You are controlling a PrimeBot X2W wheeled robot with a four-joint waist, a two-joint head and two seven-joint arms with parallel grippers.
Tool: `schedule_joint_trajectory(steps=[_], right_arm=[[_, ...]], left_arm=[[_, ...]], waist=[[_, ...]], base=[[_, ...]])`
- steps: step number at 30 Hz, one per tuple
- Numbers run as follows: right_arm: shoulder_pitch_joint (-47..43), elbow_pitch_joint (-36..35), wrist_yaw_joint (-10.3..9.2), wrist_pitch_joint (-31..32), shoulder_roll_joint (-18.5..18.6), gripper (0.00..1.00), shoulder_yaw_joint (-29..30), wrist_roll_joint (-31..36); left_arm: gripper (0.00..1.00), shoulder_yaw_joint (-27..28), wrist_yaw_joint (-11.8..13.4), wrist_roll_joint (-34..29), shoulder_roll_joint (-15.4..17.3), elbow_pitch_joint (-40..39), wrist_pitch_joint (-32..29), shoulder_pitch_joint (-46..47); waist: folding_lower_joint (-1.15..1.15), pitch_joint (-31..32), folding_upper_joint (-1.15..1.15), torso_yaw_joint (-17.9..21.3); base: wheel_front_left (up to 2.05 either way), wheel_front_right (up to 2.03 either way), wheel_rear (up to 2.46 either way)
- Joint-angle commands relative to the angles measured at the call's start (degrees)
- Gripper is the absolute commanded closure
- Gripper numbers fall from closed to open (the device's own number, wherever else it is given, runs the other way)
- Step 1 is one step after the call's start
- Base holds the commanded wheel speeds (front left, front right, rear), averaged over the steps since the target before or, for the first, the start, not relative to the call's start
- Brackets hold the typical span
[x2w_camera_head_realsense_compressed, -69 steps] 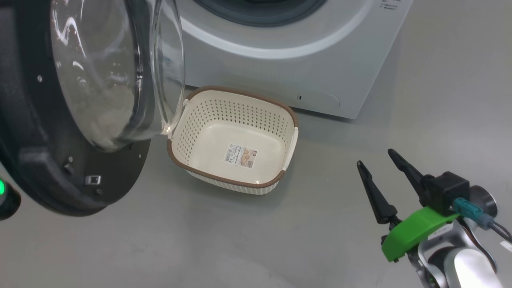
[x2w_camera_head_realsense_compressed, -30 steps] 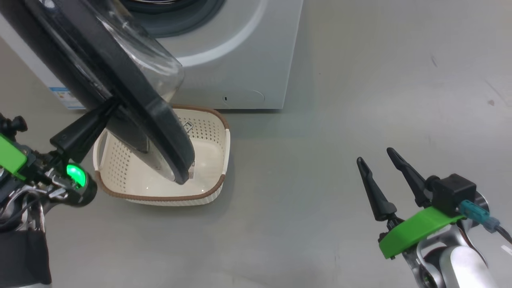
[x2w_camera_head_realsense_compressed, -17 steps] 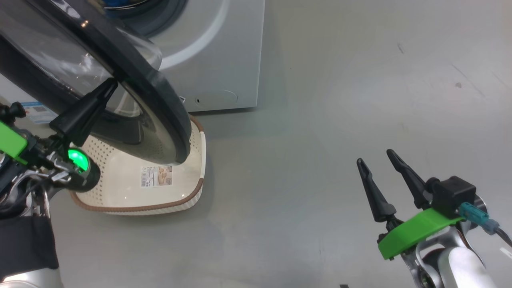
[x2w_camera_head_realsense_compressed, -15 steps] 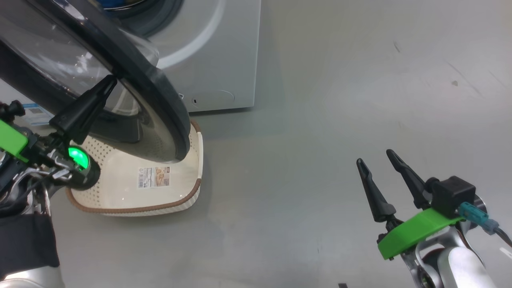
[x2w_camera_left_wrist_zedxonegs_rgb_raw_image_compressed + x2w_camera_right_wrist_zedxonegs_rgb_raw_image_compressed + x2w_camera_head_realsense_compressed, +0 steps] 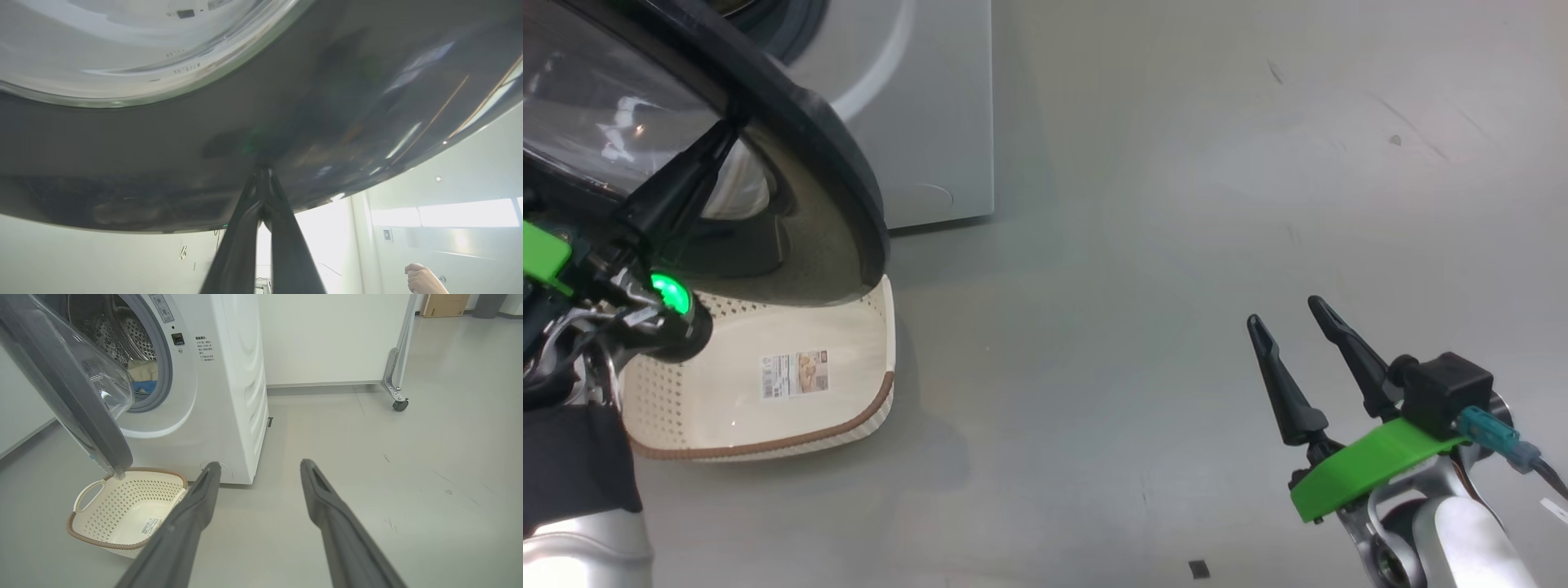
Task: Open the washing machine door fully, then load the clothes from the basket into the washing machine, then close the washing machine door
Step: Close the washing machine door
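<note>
1. My left end effector (image 5: 263, 179), fingers pressed together, has its tips at the door's (image 5: 837, 175) rim, upper left: to push it shut, I judge.
2. Right end effector (image 5: 1282, 314) is spread and parked lower right, clear of the swing.
3. Clothes (image 5: 143, 373) lie inside the washing machine (image 5: 241, 375); the basket (image 5: 768, 445) sits under the door.

The clothes (image 5: 143, 373) lie inside the washing machine (image 5: 237, 396)

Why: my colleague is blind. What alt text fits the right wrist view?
A white washing machine stands with its round door part open over an empty cream basket; cream and blue clothes lie in the drum. The open right gripper frames the foreground.
</note>
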State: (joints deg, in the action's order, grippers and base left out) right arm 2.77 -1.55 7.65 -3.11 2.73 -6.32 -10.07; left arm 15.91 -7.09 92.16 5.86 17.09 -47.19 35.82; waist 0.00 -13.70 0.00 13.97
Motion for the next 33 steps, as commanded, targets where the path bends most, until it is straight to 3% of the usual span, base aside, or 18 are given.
schedule_joint_trajectory(steps=[1,21,33], right_arm=[[2.1,-1.6,-0.16,-0.8,0.1,0.0,-1.3,-0.5],[2.9,0.1,-0.16,-2.7,0.1,0.0,-2.5,-2.2],[3.5,1.8,-0.16,-4.3,0.1,0.0,-0.5,-2.6]], left_arm=[[1.0,1.7,-0.4,-0.9,1.6,-1.6,0.6,2.9],[1.0,1.5,-0.4,-4.7,3.2,0.8,7.7,8.5],[1.0,1.0,-0.4,-3.9,2.3,-3.1,8.9,3.5]], waist=[[0.0,-0.3,0.0,0.7],[0.0,-1.4,0.0,5.6],[0.0,-0.9,0.0,1.9]], base=[[0.0,0.0,0.0],[0.0,0.0,0.0],[0.0,0.0,0.0]])
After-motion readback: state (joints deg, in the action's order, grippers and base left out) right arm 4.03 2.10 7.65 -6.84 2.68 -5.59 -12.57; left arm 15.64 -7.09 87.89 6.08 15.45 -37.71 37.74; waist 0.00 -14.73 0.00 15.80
